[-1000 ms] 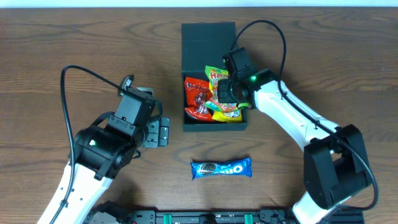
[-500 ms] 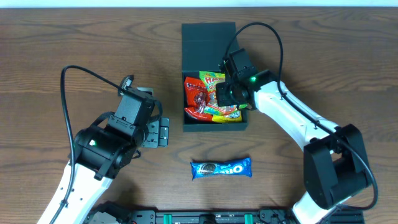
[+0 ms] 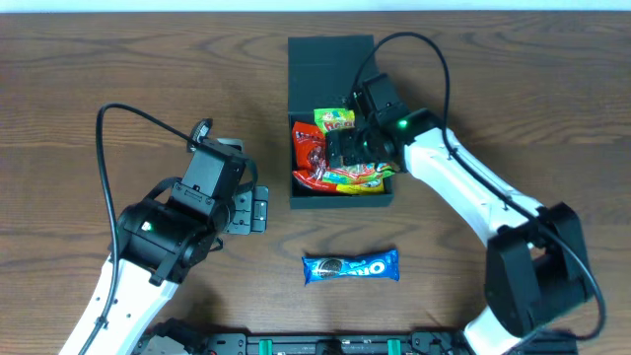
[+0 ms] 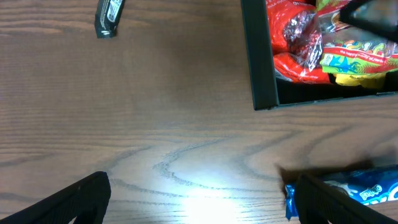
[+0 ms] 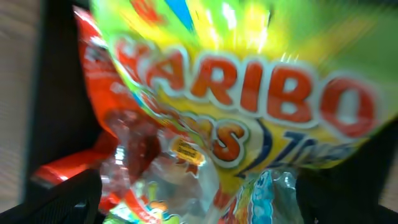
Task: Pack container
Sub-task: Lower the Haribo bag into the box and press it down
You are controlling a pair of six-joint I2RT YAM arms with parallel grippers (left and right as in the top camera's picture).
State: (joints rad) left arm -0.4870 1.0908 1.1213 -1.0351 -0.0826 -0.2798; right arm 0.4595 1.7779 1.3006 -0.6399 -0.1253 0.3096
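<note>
The dark green container (image 3: 340,202) stands open at mid-table, its flap lid (image 3: 330,59) lying flat behind it. Inside lie a red packet (image 3: 309,153) and a yellow-green Haribo packet (image 3: 335,120). My right gripper (image 3: 350,148) hangs over the box, open. Its wrist view is filled by the Haribo packet (image 5: 249,93) and the red packet (image 5: 106,124), with the gripper's own fingers (image 5: 199,208) spread wide either side. A blue Oreo packet (image 3: 350,266) lies in front of the box. My left gripper (image 3: 251,209) is open, high over the table left of the box.
The left wrist view shows the container's near corner (image 4: 258,62), the Oreo packet's end (image 4: 367,190) by the right finger, and a small dark object (image 4: 109,15) on the wood at top left. Bare wood lies between the left gripper's fingers (image 4: 199,208).
My right gripper has gone from shut to open over the box. The Haribo packet now lies farther back in the box. The left arm has not moved.
</note>
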